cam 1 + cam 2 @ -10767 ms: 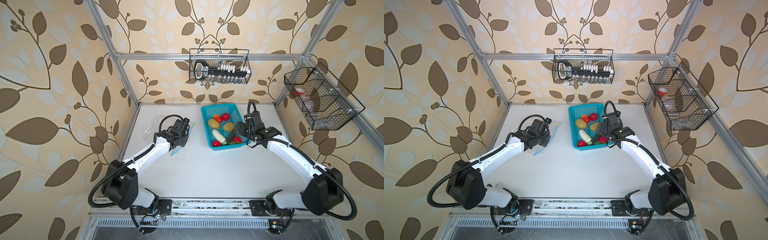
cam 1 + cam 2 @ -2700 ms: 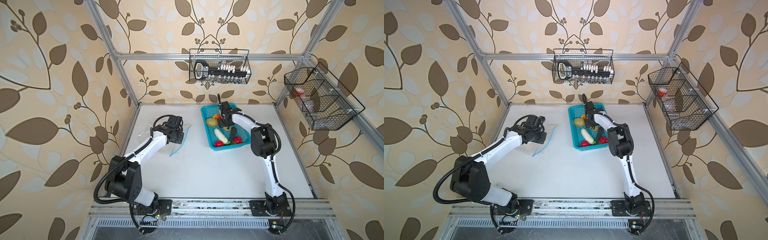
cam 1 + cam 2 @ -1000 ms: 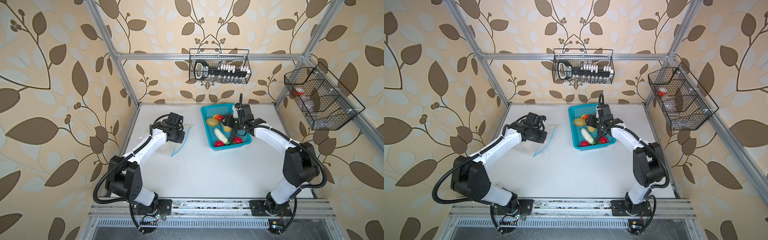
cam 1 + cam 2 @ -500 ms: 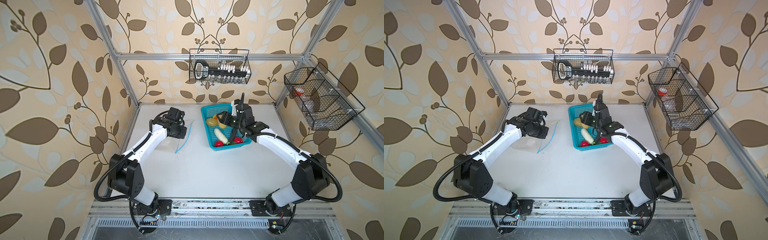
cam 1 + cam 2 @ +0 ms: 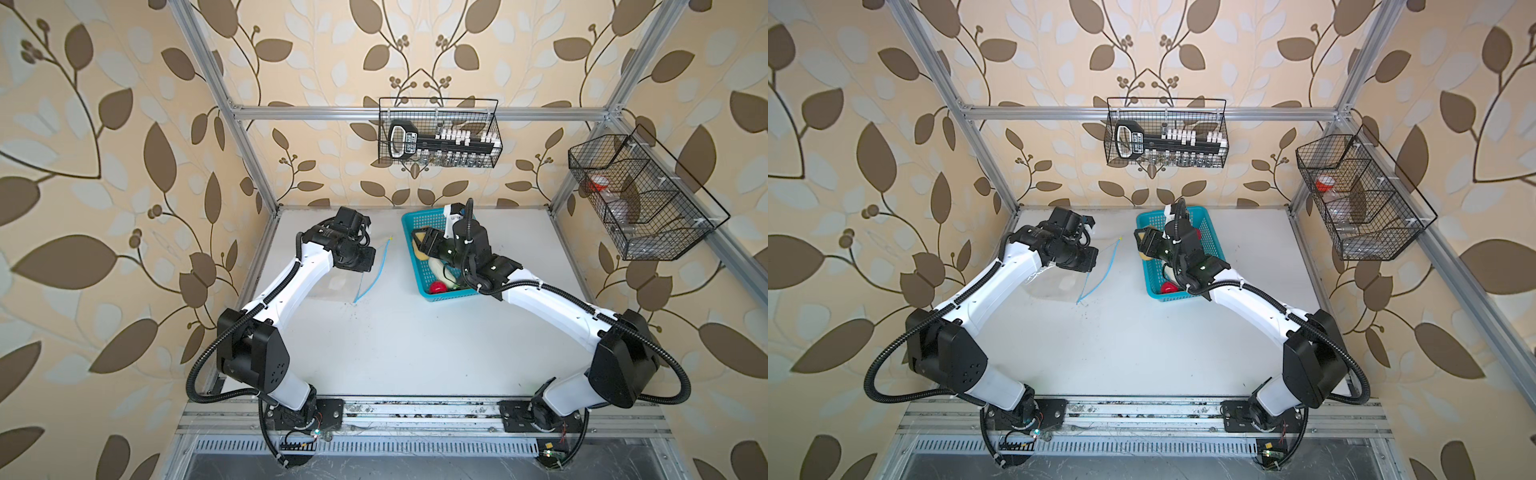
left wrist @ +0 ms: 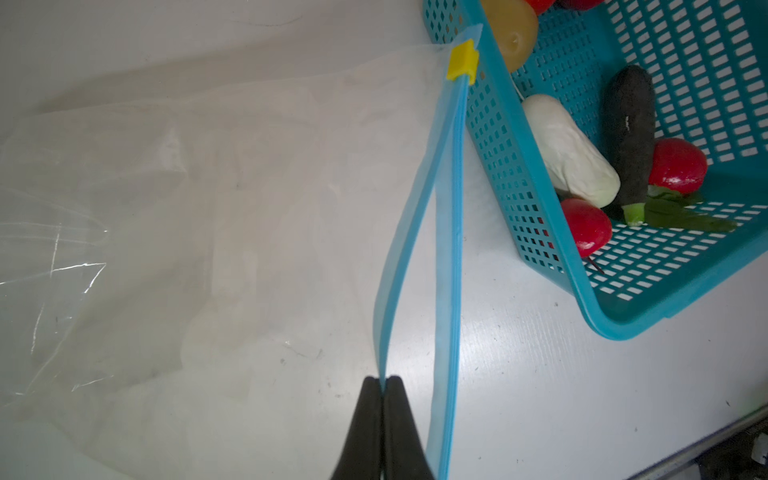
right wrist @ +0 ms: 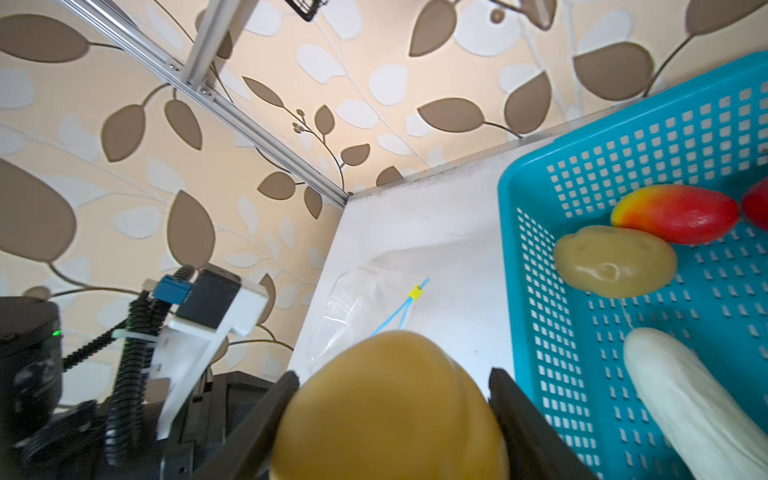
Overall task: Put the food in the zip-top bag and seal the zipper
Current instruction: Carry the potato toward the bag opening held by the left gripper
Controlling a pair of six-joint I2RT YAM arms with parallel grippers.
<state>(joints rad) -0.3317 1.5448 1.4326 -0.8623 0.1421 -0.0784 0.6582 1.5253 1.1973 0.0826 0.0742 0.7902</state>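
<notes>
Both top views show the white table (image 5: 395, 332), with the turquoise basket (image 5: 446, 294) at upper centre and the clear bag (image 5: 332, 284) lying just left of it, not touching. The right gripper (image 7: 392, 380) is part-open around a potato (image 7: 386, 424) over the basket's left rim, its fingers (image 7: 515, 407) pressing either side, while other food (image 6: 569, 153) lies in the basket. The left gripper (image 6: 384, 379) is pinched tight on one lip of the zipper (image 6: 451, 208), holding the mouth parted, with the yellow slider (image 6: 462, 58) at the far end.
</notes>
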